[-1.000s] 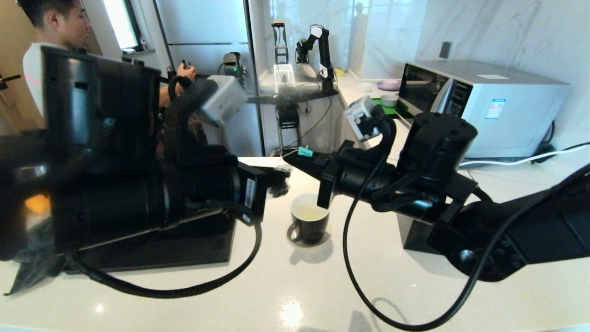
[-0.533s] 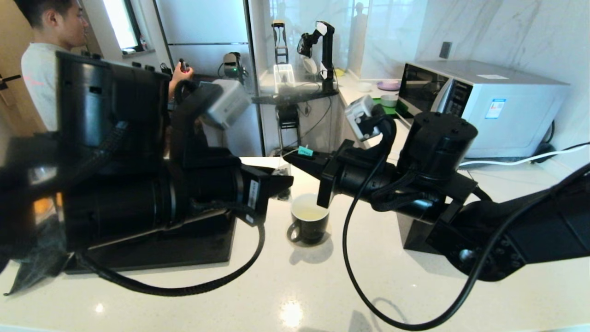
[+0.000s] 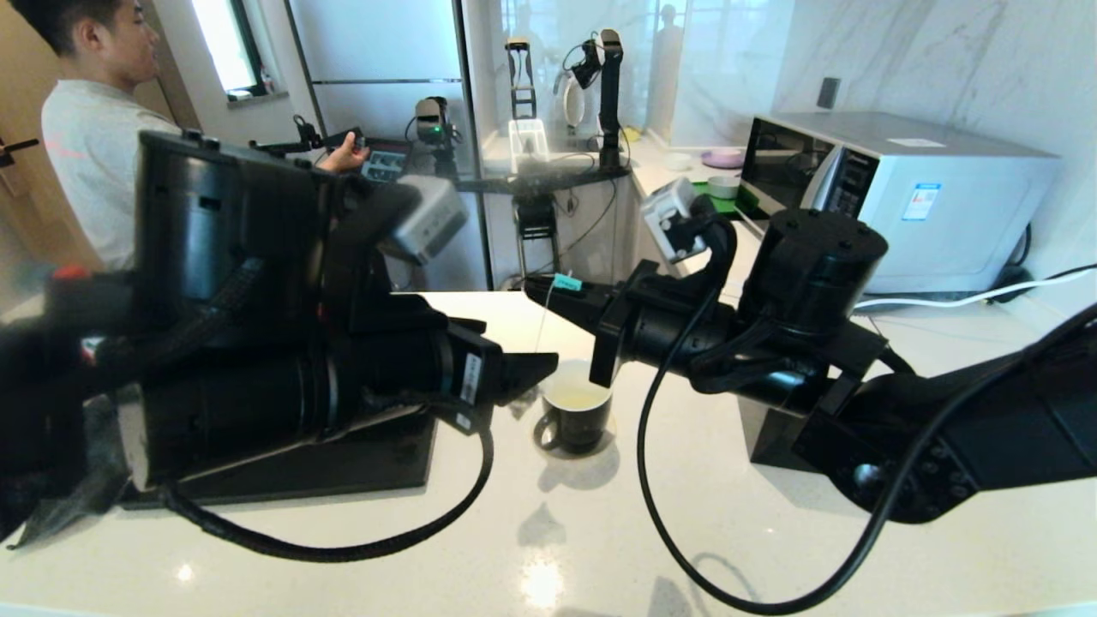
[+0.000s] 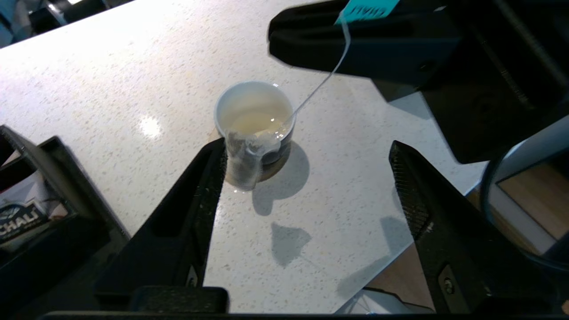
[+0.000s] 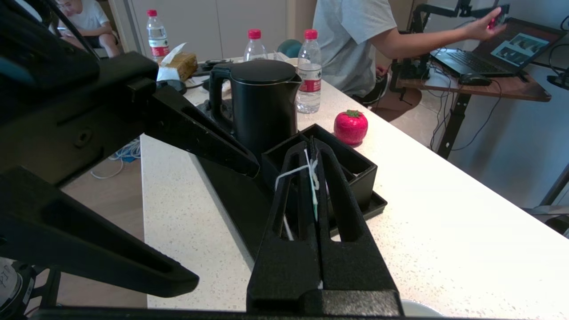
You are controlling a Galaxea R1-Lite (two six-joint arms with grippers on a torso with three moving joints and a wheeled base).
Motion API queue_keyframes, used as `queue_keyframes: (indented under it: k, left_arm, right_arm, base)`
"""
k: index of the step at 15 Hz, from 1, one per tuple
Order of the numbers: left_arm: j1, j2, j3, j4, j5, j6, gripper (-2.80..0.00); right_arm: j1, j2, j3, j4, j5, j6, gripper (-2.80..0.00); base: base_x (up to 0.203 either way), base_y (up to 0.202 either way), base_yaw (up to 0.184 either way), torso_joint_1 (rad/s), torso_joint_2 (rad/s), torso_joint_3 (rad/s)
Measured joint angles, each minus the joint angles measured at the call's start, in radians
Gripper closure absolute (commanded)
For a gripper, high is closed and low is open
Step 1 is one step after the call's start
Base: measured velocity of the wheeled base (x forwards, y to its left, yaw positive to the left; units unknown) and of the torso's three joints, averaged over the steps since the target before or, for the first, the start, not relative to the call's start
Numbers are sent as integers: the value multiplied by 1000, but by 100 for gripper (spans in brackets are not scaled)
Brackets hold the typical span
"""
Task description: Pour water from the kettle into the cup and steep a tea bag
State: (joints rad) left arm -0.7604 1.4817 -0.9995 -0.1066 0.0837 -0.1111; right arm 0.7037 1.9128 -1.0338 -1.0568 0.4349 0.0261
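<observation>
1. White speckled counter (image 3: 600, 548) carries the whole work area; a microwave (image 3: 900, 184) stands at the far right and a person (image 3: 94, 154) works at a desk behind.
2. Change: the left gripper (image 4: 306, 186), closed on the tea bag (image 4: 243, 162) a second ago, now has its fingers spread wide and grips nothing.
3. The tea bag hangs against the inner face of one left finger, just outside the near rim of the cup (image 4: 254, 120). Whether it sticks to that finger or merely brushes it cannot be told.
4. The right gripper (image 5: 313, 164) has not moved. Its fingers are pressed together on the tag (image 4: 366, 8) and string (image 4: 318, 84), and it hovers above and slightly beyond the cup.
5. Meaning for the task: pale water (image 4: 255, 122) already fills the cup, so pouring appears done. The bag's weight now hangs from the right gripper alone. The bag is not yet submerged; the likely remaining step is to carry it over the opening and lower it by the string.
6. The kettle (image 5: 262, 102) stands on the black tray (image 5: 249, 200), well apart from the cup and untouched.
7. Count:
   - one kettle
   - one cup
   - one tea bag on a string
   - one printed sachet (image 4: 22, 220) in the organiser box (image 5: 338, 162)
   - three red-capped bottles (image 5: 308, 71)
   - one red tomato-shaped object (image 5: 350, 126)
   - two grippers
</observation>
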Motion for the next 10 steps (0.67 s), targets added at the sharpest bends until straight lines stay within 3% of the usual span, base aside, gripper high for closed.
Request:
queue_keyframes:
  k: [7,8,10]
  left_arm:
    - [72,2,66,-1,114,-3,-280]
    - [83,2,73,-1,123,-3,0]
    - [96,3,88,-3,135,-3,0]
  right_arm:
    - [0,0,4,1,-1,-1,0]
    - [0,0,4,1,-1,-1,0]
    - [-1,1,4,1,-1,-2,0]
  base:
    - [0,0,0,0,0,0]
    - [0,0,0,0,0,0]
    - [0,0,0,0,0,0]
